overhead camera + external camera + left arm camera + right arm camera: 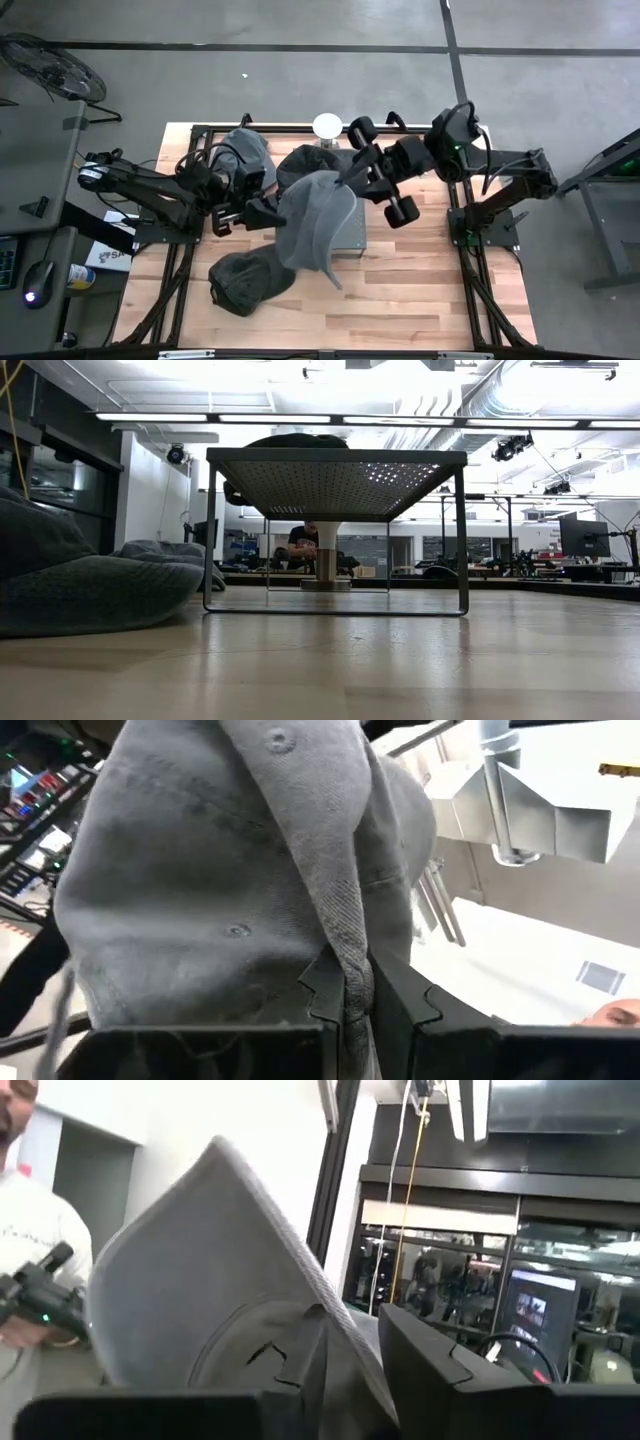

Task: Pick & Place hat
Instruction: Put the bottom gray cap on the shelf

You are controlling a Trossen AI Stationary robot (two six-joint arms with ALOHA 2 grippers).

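A grey hat hangs in the air over the perforated metal stand at the table's middle. My left gripper is at the hat's left side and is shut on it. My right gripper is at its far right corner. In the right wrist view this gripper's fingers stand apart, with the hat's stiff edge running between them. A darker hat lies on the stand's far part. Neither gripper shows in the low view. My left gripper pinches a seamed edge of the hat's cloth between its two fingers, which come from the table's left and slant upward. The hat is lifted clear of the stand, its body spread above and beyond the fingers. My right gripper has the hat's edge in the gap between its open fingers; I cannot tell whether either finger touches it.
A grey hat lies at the table's far left and another at the near left. A white round post stands at the far edge. Beyond the table, a person shows in each wrist view.
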